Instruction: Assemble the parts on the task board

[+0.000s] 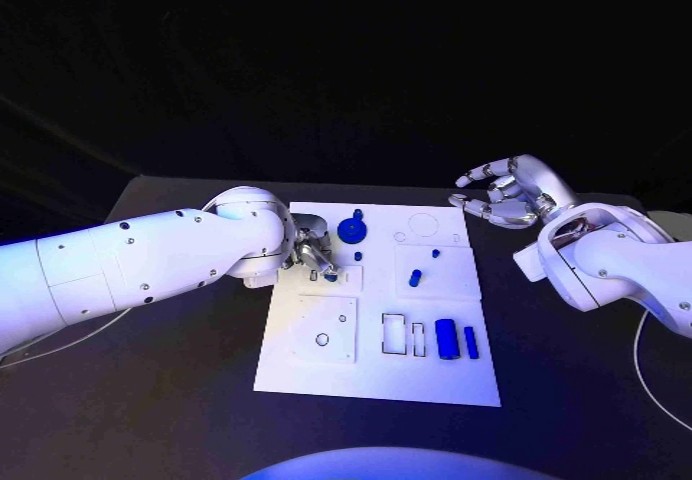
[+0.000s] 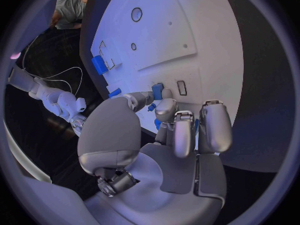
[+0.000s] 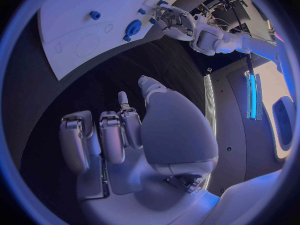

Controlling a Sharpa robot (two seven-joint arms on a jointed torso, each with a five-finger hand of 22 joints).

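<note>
- The task board (image 1: 378, 375) is being seen lying flat in the middle of the black table (image 1: 173, 410), with small blue parts scattered over it.
- A round blue part (image 1: 352, 233) is being shown near the board's far edge, and a thick blue block (image 1: 447, 339) with a thin blue bar (image 1: 472, 342) just beside it is being shown near the board's near right corner.
- A small blue part (image 2: 157, 90) is being pinched at the fingers (image 2: 145, 98) of the left hand (image 1: 315, 252) over the board's left side; its shape is being hidden largely by the fingers.
- The left hand is being held low over the board, fingers curled down toward it; whether the part is being touched to the board cannot be told.
- The right hand (image 1: 508, 192) is being held raised off the board's far right corner, above the table.
- Its fingers (image 3: 112, 135) are being kept loosely curled yet apart, and nothing is being held in them.
</note>
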